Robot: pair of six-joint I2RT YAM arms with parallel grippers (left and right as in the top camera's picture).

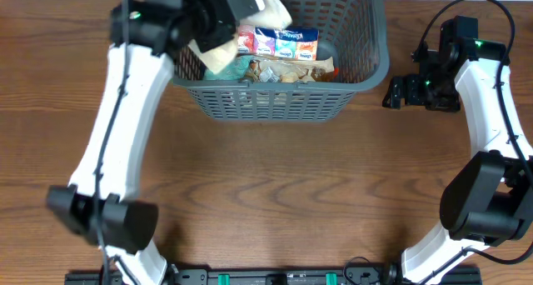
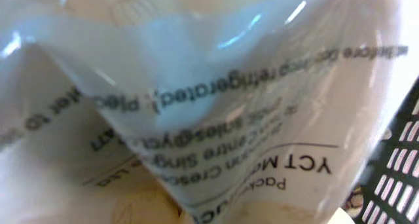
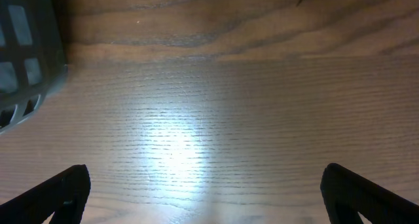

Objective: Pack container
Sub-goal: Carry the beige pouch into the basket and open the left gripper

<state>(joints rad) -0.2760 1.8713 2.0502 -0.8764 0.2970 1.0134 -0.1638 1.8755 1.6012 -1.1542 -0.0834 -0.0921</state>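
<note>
The container (image 1: 283, 97), a dark grey lattice basket, stands at the back of the wooden table. My left gripper (image 1: 226, 28) hangs over its left side, shut on a pale clear-plastic snack bag (image 1: 221, 58) that dangles into the basket. That bag (image 2: 216, 99), with black printed text, fills the left wrist view and hides the fingers; a piece of the container wall (image 2: 400, 164) shows at the right. My right gripper (image 1: 395, 92) is open over bare table right of the basket, its fingertips (image 3: 55, 192) wide apart with nothing between them.
Inside the basket lie a colourful tissue multipack (image 1: 279, 42) and other snack packs (image 1: 287, 70). A corner of the basket (image 3: 26, 67) shows at the left edge of the right wrist view. Both arm bases stand at the table's front edge.
</note>
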